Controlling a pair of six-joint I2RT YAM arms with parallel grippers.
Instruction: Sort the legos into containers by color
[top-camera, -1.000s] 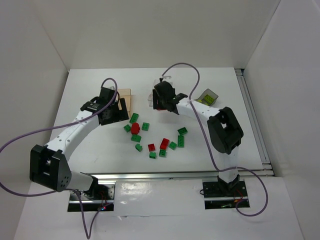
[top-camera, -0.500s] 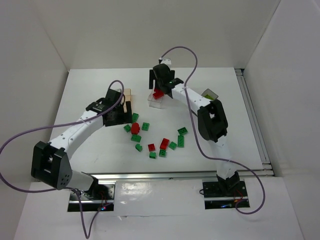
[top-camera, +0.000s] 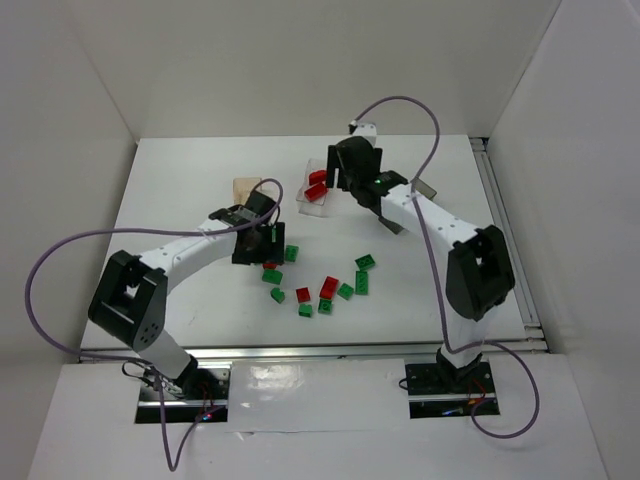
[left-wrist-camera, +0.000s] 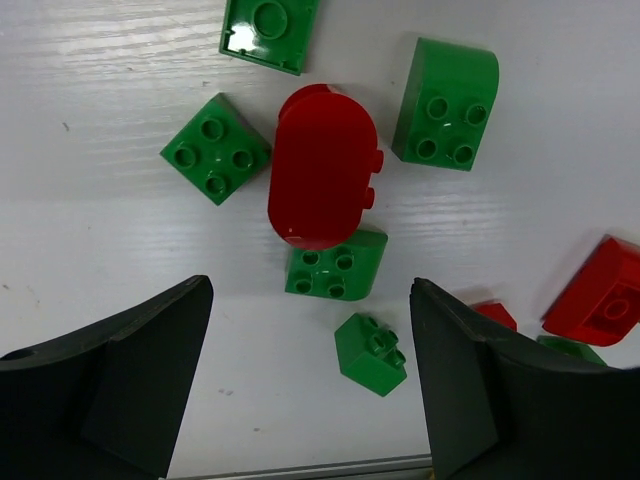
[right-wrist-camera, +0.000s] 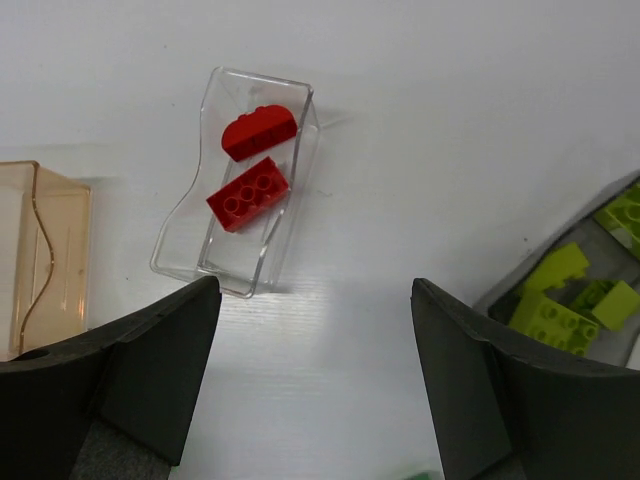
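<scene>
Several green and red legos lie at the table's middle (top-camera: 328, 287). My left gripper (top-camera: 262, 243) hovers open and empty over their left part. Its wrist view shows a rounded red lego (left-wrist-camera: 322, 165) among green legos (left-wrist-camera: 335, 265), with a small green one (left-wrist-camera: 370, 352) between the open fingers (left-wrist-camera: 310, 330). My right gripper (top-camera: 346, 176) is open and empty, above and just right of the clear container (top-camera: 315, 207). That container (right-wrist-camera: 178, 222) holds two red legos (right-wrist-camera: 248, 195). The tan container (top-camera: 246, 186) stands left of it. The dark container (right-wrist-camera: 560, 225) holds yellow-green legos (right-wrist-camera: 555, 290).
The right arm covers most of the dark container (top-camera: 424, 187) in the top view. White walls close the table at the back and both sides. A metal rail runs along the near edge (top-camera: 330, 350).
The right gripper carried a red lego to the clear container, let it go and moved right. The left gripper moved from the tan container to the pile of legos.
</scene>
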